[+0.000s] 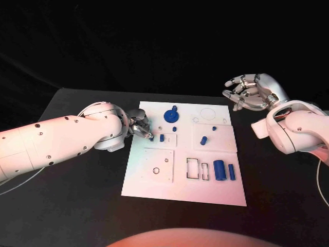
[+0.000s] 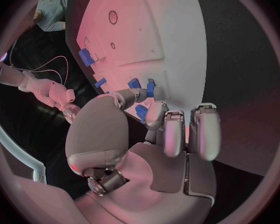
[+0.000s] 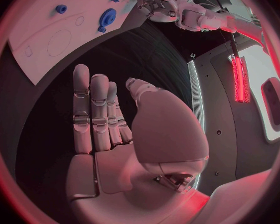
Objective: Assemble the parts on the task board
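We saw the white task board [image 1: 153,188] lying flat in the middle of the black tabletop [image 1: 75,206], with blue parts on it: a gear-shaped one [image 1: 172,113] near the far edge, a small peg [image 1: 203,140] mid-board, and two cylinders [image 1: 224,170] toward the near right. The left robot hand [image 1: 140,128] sat at the board's left edge, fingers curled around a small blue part [image 2: 142,112] there. The right robot hand [image 1: 250,92] hovered open off the far right corner, holding nothing, with bare tabletop all round.

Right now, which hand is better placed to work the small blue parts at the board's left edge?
Left. The left hand is already at the task board, fingertips by a small blue part. The right hand hangs open, off the board's far right corner.
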Controlling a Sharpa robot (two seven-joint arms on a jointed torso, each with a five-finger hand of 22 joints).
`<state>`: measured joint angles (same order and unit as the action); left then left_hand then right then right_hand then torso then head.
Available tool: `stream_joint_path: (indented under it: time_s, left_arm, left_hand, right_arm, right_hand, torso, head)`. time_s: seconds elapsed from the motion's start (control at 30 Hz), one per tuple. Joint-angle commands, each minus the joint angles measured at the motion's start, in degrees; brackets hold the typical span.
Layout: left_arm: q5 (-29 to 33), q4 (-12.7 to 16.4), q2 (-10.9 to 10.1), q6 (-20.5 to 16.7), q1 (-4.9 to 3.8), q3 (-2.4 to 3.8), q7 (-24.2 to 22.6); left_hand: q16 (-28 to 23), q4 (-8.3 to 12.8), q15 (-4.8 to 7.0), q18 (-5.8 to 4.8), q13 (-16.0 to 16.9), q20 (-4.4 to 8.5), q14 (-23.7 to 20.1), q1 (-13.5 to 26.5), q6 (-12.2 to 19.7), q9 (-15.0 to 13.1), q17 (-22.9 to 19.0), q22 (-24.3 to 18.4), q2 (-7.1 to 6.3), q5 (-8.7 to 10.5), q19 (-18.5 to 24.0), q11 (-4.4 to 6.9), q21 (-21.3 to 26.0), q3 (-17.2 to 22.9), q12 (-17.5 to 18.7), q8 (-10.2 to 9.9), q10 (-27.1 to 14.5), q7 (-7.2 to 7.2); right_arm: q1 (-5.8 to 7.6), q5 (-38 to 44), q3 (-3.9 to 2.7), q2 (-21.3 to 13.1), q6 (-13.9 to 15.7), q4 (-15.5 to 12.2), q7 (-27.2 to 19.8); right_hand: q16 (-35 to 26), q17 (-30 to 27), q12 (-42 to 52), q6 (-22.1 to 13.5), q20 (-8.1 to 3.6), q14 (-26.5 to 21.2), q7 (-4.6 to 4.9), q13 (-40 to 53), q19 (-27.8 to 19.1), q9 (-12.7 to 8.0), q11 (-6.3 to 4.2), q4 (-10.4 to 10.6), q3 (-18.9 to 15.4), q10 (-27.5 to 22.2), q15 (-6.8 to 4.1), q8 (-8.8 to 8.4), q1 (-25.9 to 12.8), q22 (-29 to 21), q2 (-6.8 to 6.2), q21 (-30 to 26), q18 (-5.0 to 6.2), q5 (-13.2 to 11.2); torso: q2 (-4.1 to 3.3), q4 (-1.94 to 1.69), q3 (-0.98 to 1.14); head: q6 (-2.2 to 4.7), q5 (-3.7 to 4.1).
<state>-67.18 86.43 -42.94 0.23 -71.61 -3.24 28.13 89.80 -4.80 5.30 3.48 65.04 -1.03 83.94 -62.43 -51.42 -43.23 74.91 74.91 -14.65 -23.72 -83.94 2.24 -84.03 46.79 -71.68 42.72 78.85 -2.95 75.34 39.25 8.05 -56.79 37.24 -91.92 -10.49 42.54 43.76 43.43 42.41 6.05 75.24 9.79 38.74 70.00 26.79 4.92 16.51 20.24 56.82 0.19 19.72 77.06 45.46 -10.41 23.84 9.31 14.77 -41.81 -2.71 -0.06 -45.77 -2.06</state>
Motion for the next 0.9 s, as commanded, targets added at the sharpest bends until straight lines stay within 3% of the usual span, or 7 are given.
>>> stream_joint_path:
  time_s: [0.03,0.9]
  left_arm:
    - [-2.13,-0.23,0.2,-0.34,0.15,0.03,-0.76]
    - [-2.95,-0.17,0.42,3.81,0.27,0.02,-0.84]
  left_hand:
    - [0.2,4.51,0.21,-0.91,0.04,0.24,6.06,-1.82,-1.28,-0.28,15.09,3.99,1.4,-0.32,-0.67,0.11,-0.19,4.14,-0.37,0.4,0.43,1.04]
    - [0.2,4.54,0.24,-0.96,0.08,0.27,6.06,-1.87,-1.34,-0.32,15.09,4.21,1.3,-0.42,-0.78,0.13,-0.31,4.17,-0.39,0.41,0.5,1.06]
  right_arm:
    - [0.0,0.45,-0.01,0.06,-0.21,0.0,-0.64]
    - [0.0,0.34,-0.01,0.04,-0.27,-0.06,-0.68]
  right_hand:
    - [-0.2,0.05,-0.14,-0.4,0.11,0.36,0.14,-0.05,0.33,-0.05,-0.01,-0.07,0.26,0.06,0.15,0.38,-0.62,-0.05,0.15,-0.3,1.14,0.28]
    - [-0.32,0.09,-0.11,-0.39,0.1,0.44,0.14,-0.12,0.41,-0.07,-0.01,-0.07,0.27,0.08,0.14,0.41,-0.71,-0.15,0.21,-0.39,1.15,0.37]
  torso:
    - [-0.02,0.03,0.02]
    - [-0.05,0.02,-0.01]
  head:
    - [-0.02,-0.08]
    - [-0.46,-0.19]
